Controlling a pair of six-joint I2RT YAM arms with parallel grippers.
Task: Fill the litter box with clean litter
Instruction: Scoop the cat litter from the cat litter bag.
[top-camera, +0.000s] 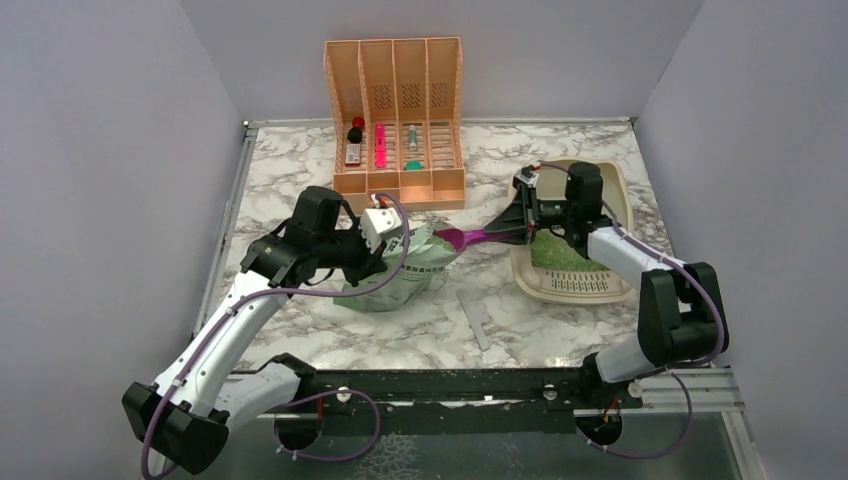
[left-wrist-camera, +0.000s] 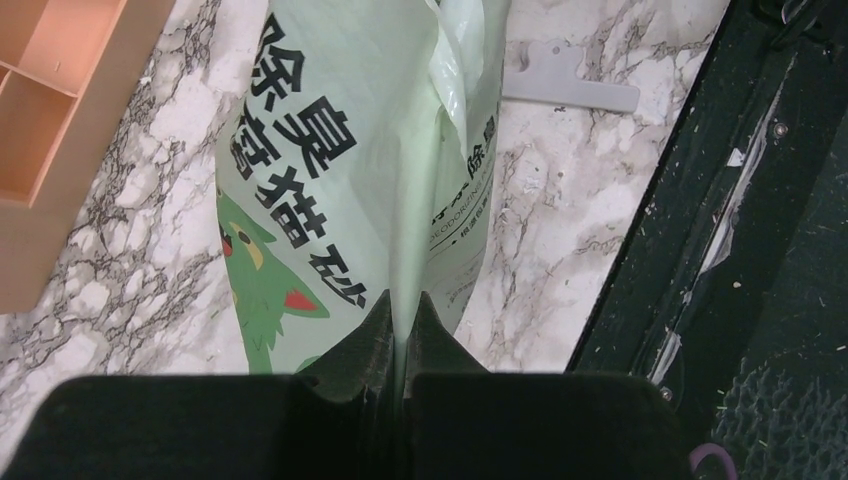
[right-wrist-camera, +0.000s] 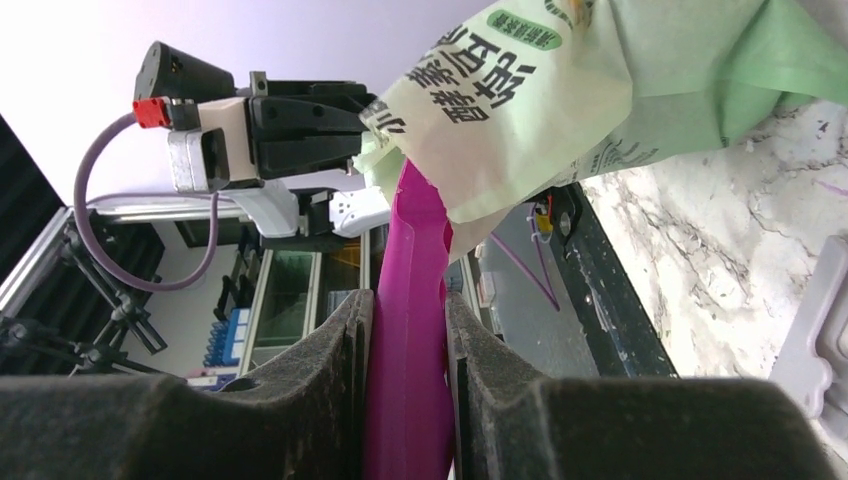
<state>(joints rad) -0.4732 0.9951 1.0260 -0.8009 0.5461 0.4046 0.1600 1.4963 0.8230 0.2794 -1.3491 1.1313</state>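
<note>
The litter box (top-camera: 580, 288) stands on the right part of the table (top-camera: 290, 165), with its slotted grille toward the arms. A grainy green layer of clean litter (top-camera: 558, 255) lies behind the grille. How deep it is you cannot judge from here, and the far half is partly hidden behind the right arm.

Just at the left rim of the box, the right end effector (right-wrist-camera: 408, 310) is closed on the handle of a magenta scoop (top-camera: 470, 238). The scoop points away from the box, and its bowl goes into the mouth of the pale green litter bag (top-camera: 400, 275), which is held up at a tilt over the middle of the table. The left end effector (left-wrist-camera: 402, 305) is pinched tight on a fold of this bag near the mouth and holds the opening up.

In my judgement the step in hand is taking litter from the bag. Whether the bowl is loaded you cannot see, because the bag covers it.

For the next move, you need to bring the scoop out with the bowl level, carry it across the short gap over the rim, and tip it only above the tray. The left grip should hold the mouth open.

A peach file organizer (top-camera: 395, 120) stands behind, well apart, and a grey flat tool (top-camera: 478, 320) lies nearer to the arms.
</note>
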